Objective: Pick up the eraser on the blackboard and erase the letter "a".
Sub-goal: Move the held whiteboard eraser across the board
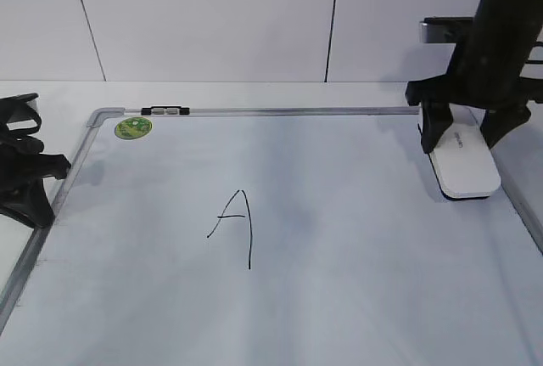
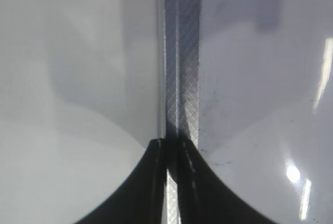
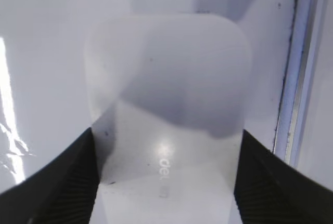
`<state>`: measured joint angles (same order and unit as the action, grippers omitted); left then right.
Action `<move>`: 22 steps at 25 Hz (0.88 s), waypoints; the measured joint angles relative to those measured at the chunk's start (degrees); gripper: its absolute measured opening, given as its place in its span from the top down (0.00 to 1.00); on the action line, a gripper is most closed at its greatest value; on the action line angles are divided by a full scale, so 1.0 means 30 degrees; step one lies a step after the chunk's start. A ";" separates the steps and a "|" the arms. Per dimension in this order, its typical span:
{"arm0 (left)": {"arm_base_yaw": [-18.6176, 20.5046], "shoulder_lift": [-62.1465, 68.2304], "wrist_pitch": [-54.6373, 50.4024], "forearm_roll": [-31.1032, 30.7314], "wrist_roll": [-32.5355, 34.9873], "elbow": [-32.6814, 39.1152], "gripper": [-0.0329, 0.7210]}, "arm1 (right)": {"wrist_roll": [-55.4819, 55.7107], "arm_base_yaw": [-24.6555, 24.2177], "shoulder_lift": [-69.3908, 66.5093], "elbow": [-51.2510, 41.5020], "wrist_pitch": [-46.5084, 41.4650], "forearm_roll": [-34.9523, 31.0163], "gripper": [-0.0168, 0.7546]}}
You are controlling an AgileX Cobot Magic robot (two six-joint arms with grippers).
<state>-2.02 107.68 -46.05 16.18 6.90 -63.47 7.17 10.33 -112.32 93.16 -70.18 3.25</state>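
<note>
At the far right corner of the blackboard (image 1: pixel 339 298), a glossy white sheet in a thin grey metal frame, the right gripper (image 1: pixel 465 132) straddles the eraser (image 1: pixel 462 162), a smooth white rounded block with faint grey lettering, its jaws spread at both sides. A drawn angular "A" (image 1: pixel 237 226) stands mid-board amid bare white surface, a round green sticker (image 1: pixel 133 127) at the far left corner. The left gripper (image 1: pixel 25 166) rests over the left frame edge, jaws pressed together.

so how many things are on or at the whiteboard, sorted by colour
White: 2, the eraser and the blackboard
Black: 4, the drawn letter, the clip on the top frame, the left gripper, the right gripper
Green: 1, the round sticker
Total: 7
</note>
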 joint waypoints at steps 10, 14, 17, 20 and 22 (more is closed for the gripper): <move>0.0000 0.0000 0.0000 0.0000 0.0000 0.0000 0.91 | 0.0000 -0.1131 0.0840 -0.1373 0.0000 0.0356 0.29; 0.0000 0.0000 0.0000 0.0077 0.0000 0.0000 0.91 | 0.0041 -0.1614 0.1194 -0.1801 0.0000 0.0436 0.29; 0.0000 0.0000 0.0000 0.0077 0.0000 0.0000 0.91 | 0.0041 -0.1700 0.1298 -0.1916 0.0000 0.0480 0.29; 0.0000 0.0000 0.0000 0.0150 0.0000 0.0000 0.91 | 0.0041 -0.1700 0.1298 -0.1953 0.0000 0.0480 0.29; 0.0000 0.0000 0.0000 0.0164 0.0000 0.0000 0.91 | 0.0041 -0.1700 0.1298 -0.1953 0.0000 0.0480 0.29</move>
<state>-2.02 107.68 -46.05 16.67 6.90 -63.47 7.29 5.23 -108.42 87.30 -70.18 4.69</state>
